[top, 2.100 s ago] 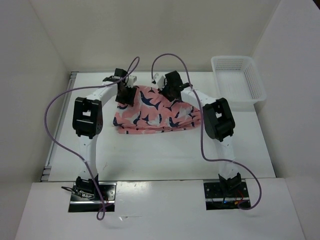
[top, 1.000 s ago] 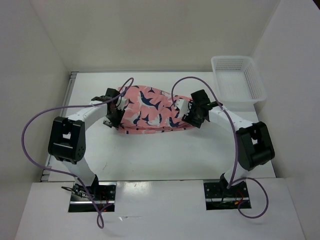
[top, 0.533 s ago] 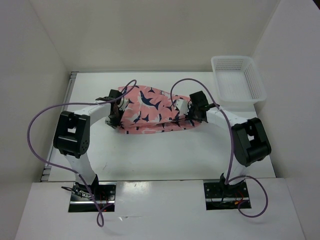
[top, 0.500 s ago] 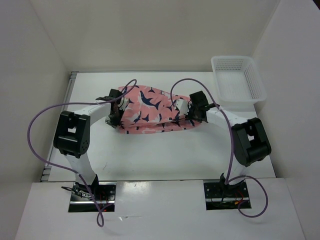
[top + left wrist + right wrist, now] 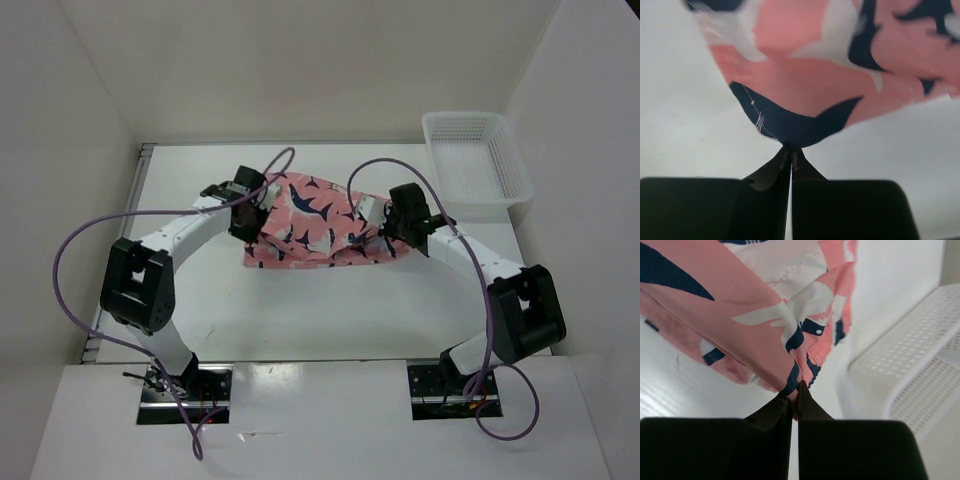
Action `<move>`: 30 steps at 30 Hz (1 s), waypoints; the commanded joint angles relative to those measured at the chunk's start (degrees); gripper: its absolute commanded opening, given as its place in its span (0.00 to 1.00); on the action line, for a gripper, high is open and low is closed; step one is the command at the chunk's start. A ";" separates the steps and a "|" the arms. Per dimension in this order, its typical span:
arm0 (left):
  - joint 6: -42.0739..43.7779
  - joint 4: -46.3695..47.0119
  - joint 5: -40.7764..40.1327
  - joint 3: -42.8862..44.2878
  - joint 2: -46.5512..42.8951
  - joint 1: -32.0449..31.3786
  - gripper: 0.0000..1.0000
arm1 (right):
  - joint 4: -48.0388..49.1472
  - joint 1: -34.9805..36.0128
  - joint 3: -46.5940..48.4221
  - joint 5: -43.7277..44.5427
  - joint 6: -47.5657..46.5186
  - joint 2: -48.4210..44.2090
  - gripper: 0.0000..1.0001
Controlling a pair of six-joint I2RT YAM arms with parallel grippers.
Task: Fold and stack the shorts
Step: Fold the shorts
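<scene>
The coral-pink shorts (image 5: 315,222) with navy-and-white shark shapes hang between my two grippers above the middle of the table. My left gripper (image 5: 252,217) is shut on the shorts' left edge; in the left wrist view the fabric (image 5: 805,75) spreads away from the pinched tips (image 5: 791,150). My right gripper (image 5: 385,228) is shut on the right edge; in the right wrist view a fold of the shorts (image 5: 755,315) is caught between the fingertips (image 5: 795,390). The lower hem droops toward the table.
A white mesh plastic basket (image 5: 475,160) stands at the back right corner of the table, and its rim (image 5: 910,365) shows close to the right gripper. White walls enclose the table (image 5: 330,310) on three sides.
Both grippers have closed on the shorts' side edges and lifted the cloth off the table. The shorts have shifted a little to the right and toward the near side.
</scene>
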 commanded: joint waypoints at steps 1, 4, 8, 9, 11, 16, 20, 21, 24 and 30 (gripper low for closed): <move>0.19 -3.51 1.92 -6.52 0.46 -2.29 0.03 | -0.75 0.52 -4.46 0.82 -2.66 -1.13 0.00; 0.19 -1.32 0.18 -11.62 0.46 -2.81 0.03 | -0.13 0.52 -7.97 1.79 -3.20 -0.60 0.00; 0.19 1.59 -4.58 -17.07 0.99 -2.81 0.03 | -0.84 0.52 -12.44 2.92 -6.52 0.02 0.01; 0.19 2.20 -4.59 -17.69 0.99 -2.81 0.03 | -0.05 -0.18 -13.59 5.02 -8.11 0.02 0.01; 0.19 2.21 -4.59 -18.39 1.51 -2.81 0.03 | 0.65 -2.02 -15.36 6.70 -10.49 0.54 0.03; 0.19 0.81 -1.87 -16.56 2.84 -2.81 0.13 | -1.35 -2.56 -13.71 7.07 -10.50 1.07 0.49; 0.19 -3.67 1.29 -13.83 1.70 -2.81 0.44 | -4.69 -2.56 -8.35 5.14 -6.12 -0.85 0.71; 0.19 -4.81 1.30 -13.04 1.08 -2.81 0.46 | -7.23 -2.56 -6.24 4.35 -3.49 -1.99 0.71; 0.19 -9.65 3.74 -9.88 -3.22 -2.29 0.54 | -14.77 -3.08 5.95 -2.41 2.22 -8.67 0.75; 0.19 -18.61 12.97 -4.18 -10.08 -1.77 0.57 | -23.84 -3.09 12.93 -12.62 11.28 -15.36 0.78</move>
